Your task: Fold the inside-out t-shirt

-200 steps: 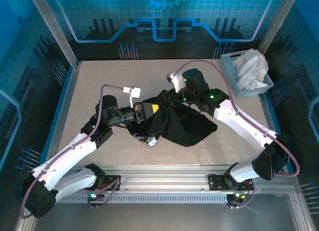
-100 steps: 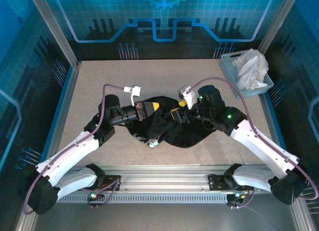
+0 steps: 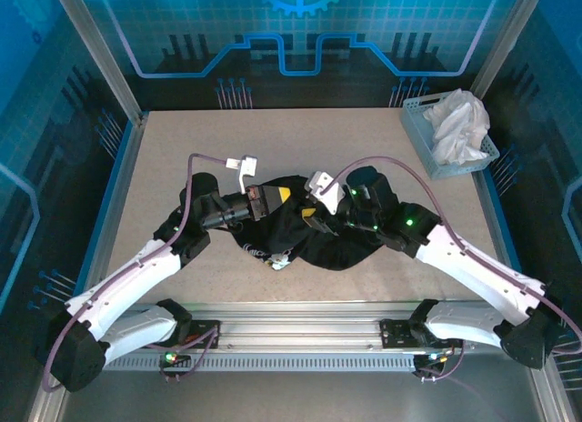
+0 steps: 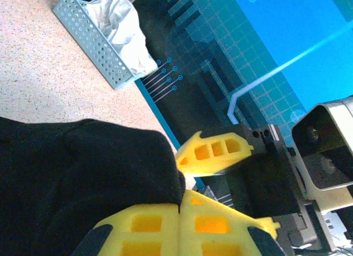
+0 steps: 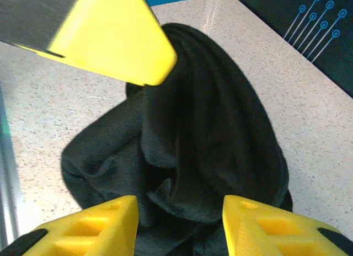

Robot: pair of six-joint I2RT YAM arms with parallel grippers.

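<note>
At the left edge of the crumpled black cotton t-shirt (image 3: 338, 244), the left gripper (image 3: 277, 200) has not moved over the last second. Its yellow fingers (image 4: 165, 231) are pressed together, and the cloth (image 4: 71, 179) runs right up to their seam, so it seems to pinch the shirt's edge and hold it high above the desk. The rest of the shirt is a bunched heap on the speckled beige desk (image 3: 182, 149), with a bit of white showing at its near-left hem.

What has changed is the right arm. A second ago its gripper was at the shirt's far side, and the cloth trailed out further to the right. Now the right gripper (image 3: 314, 213) has come over the middle of the shirt, close beside the left one, and the heap has drawn in tighter. Its fingers (image 5: 83, 225) are spread, with dark folds (image 5: 209, 129) under the gap and nothing clamped.

I judge this to be a regrasp, with folding not yet begun. Well apart from the shirt, to its far right, a grey perforated plastic basket (image 3: 423, 135) holds a white cloth (image 3: 459, 126).
</note>
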